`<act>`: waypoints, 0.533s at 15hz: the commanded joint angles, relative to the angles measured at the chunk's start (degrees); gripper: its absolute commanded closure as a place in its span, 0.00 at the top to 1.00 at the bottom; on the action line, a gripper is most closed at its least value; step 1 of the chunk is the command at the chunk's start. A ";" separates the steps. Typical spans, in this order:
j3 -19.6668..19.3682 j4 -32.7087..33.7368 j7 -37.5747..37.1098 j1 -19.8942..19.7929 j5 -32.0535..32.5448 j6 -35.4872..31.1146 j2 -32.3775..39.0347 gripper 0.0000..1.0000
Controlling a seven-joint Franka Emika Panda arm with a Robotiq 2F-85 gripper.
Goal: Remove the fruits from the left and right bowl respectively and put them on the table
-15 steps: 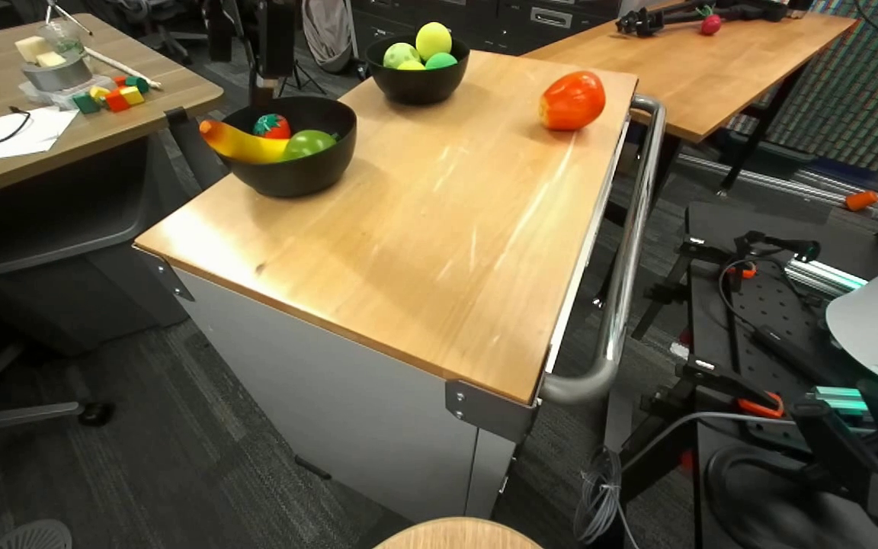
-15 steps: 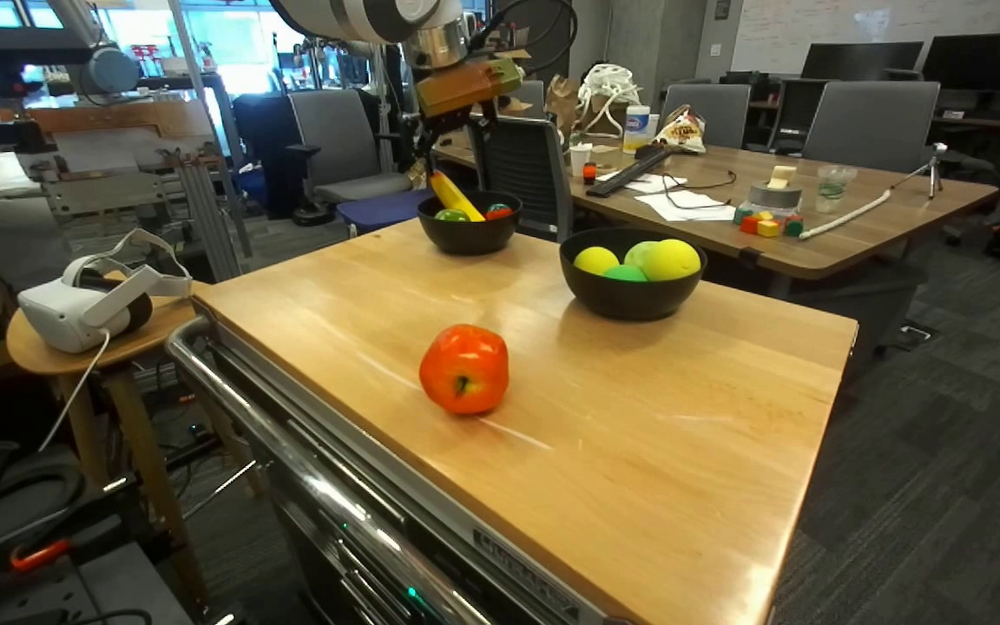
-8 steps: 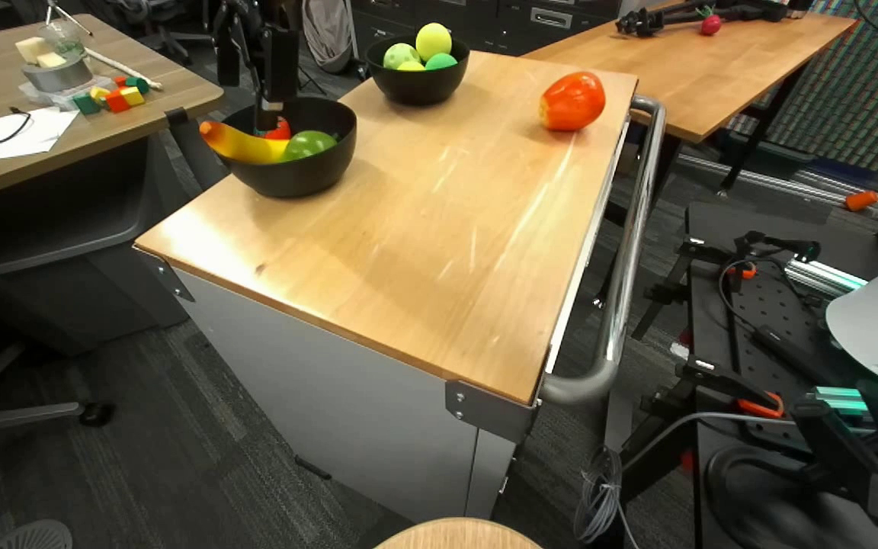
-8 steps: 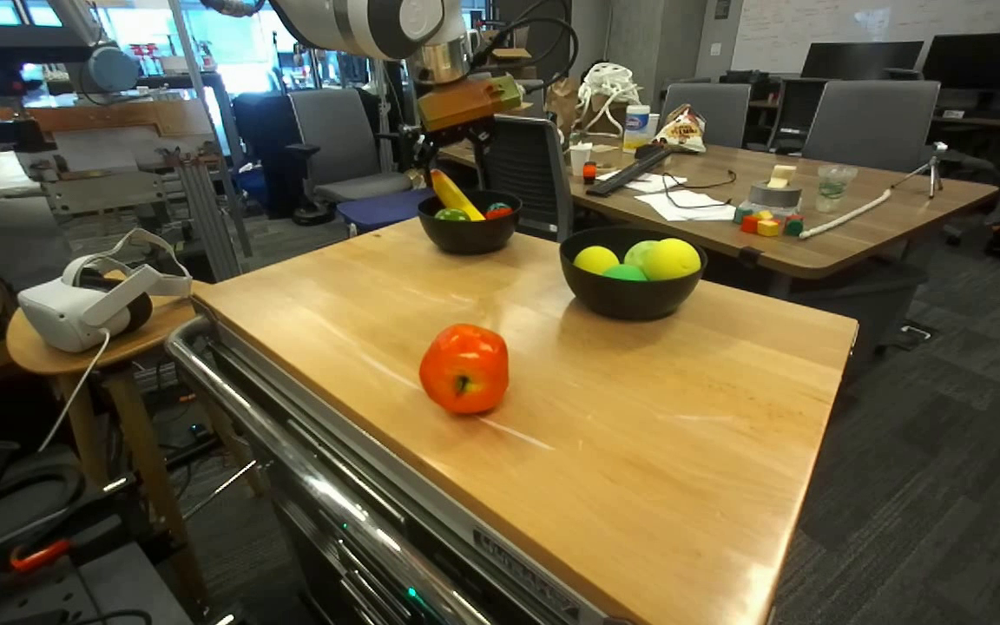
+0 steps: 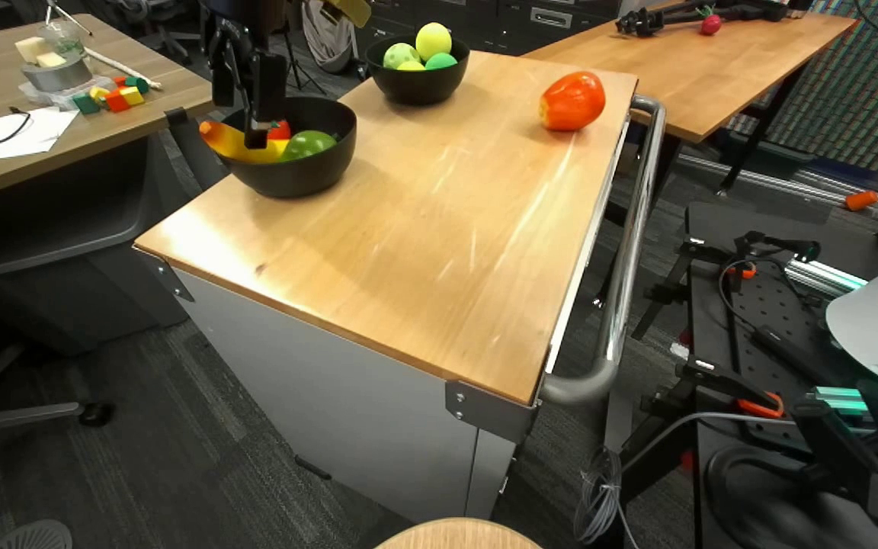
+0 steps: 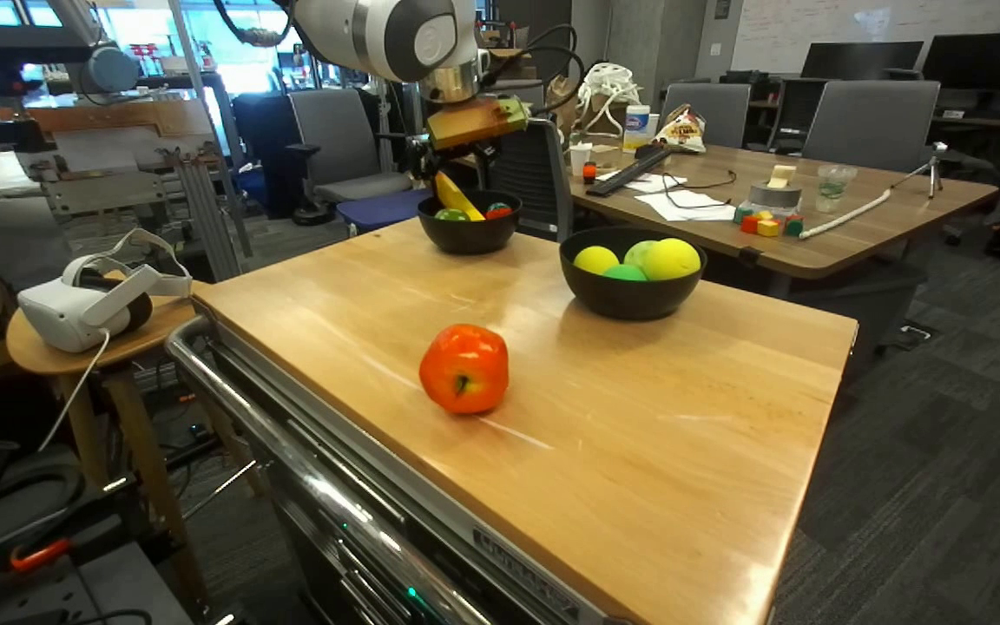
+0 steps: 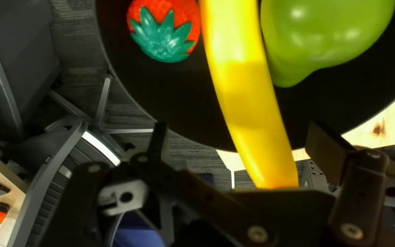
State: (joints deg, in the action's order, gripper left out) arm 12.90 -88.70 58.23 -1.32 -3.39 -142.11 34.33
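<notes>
Gripper [image 7: 239, 137] has come down, jaws spread wide over the banana [image 7: 242, 89], gripping nothing

- Windows [image 6: 244, 65] glare blue-white in an exterior view; the floor [image 5: 195, 435] is dim.
- Brightly lit tabletop [image 5: 424, 229] with washed-out glare at one corner; soft shadow beside a black bowl [image 5: 302, 181].
- Wrist view: small highlights on the green fruit [image 7: 321, 37]; dark fingers [image 7: 326, 151] slightly out of focus.

Arm [image 6: 430, 42] angled downward, fingers [image 7: 326, 151] (both dark) spread wide
</notes>
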 commanded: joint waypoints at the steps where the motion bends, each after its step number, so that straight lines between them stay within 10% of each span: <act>1: 0.91 5.51 0.69 0.23 -0.48 1.54 4.03 0.83; 8: 0.82 6.86 0.29 0.45 -0.08 4.06 6.12 0.34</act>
State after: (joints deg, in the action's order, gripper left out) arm 13.38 -84.03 58.23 -0.80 -3.39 -140.02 39.56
